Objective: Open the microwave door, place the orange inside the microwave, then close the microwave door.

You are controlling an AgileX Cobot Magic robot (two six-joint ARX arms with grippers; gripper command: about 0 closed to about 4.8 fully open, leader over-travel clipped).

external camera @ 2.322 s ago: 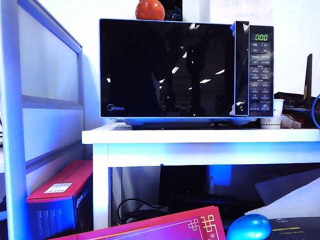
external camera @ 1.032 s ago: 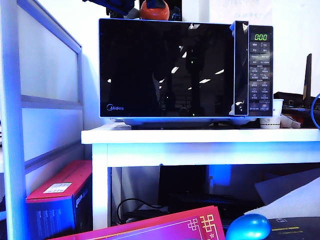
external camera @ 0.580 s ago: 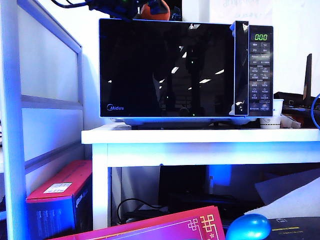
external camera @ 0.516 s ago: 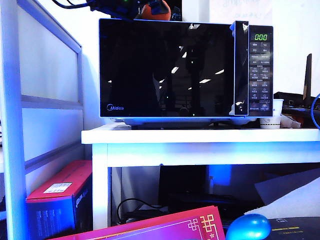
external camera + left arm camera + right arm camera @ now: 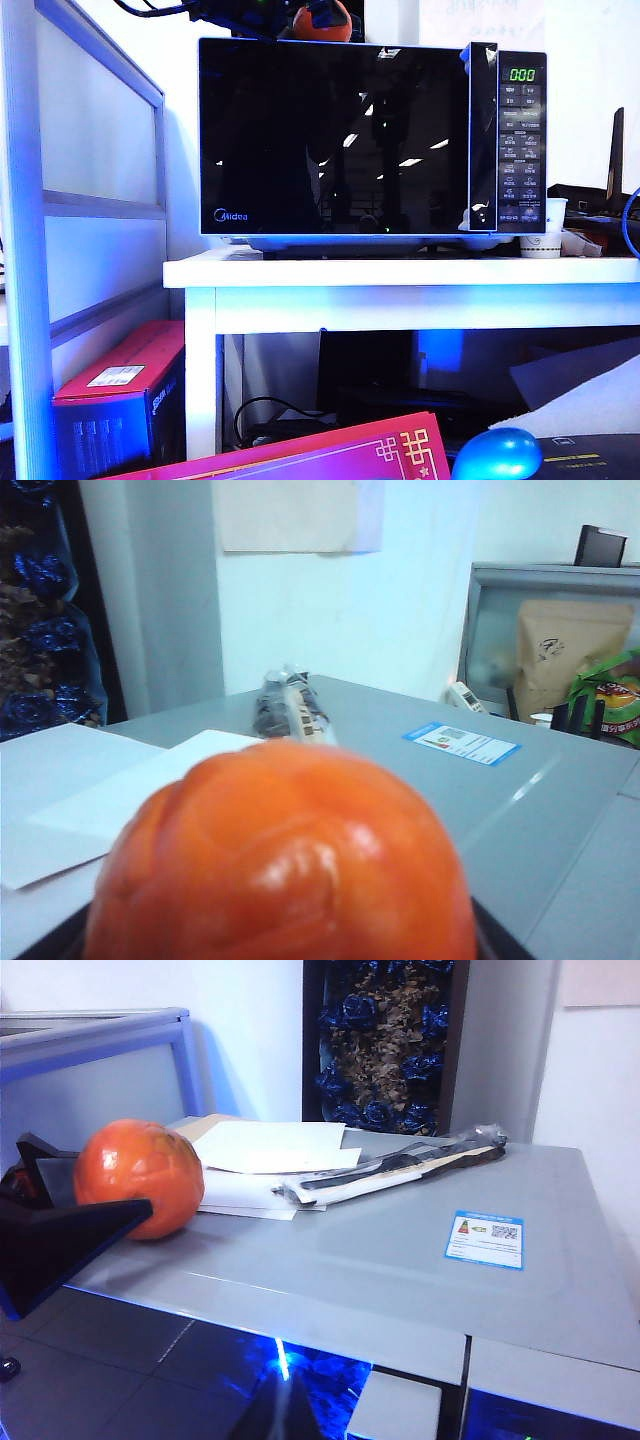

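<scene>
While the microwave door (image 5: 333, 140) sits closed, your left end effector (image 5: 318, 14), jaws wide, flanks the orange (image 5: 280, 855) at the exterior frame's top. Your right end effector is out of view, shut.

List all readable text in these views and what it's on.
"Midea": white logo at the lower left of the microwave door.
"0:00": green display atop the microwave button panel.
Button labels: too small to read.
Blue sticker on the microwave top: print too small.
Red box label: unreadable.
Brown bag print: blurred.

orange (image 5: 138, 1178) atop black microwave (image 5: 372, 140), glossy door (image 5: 333, 138) shut
</scene>
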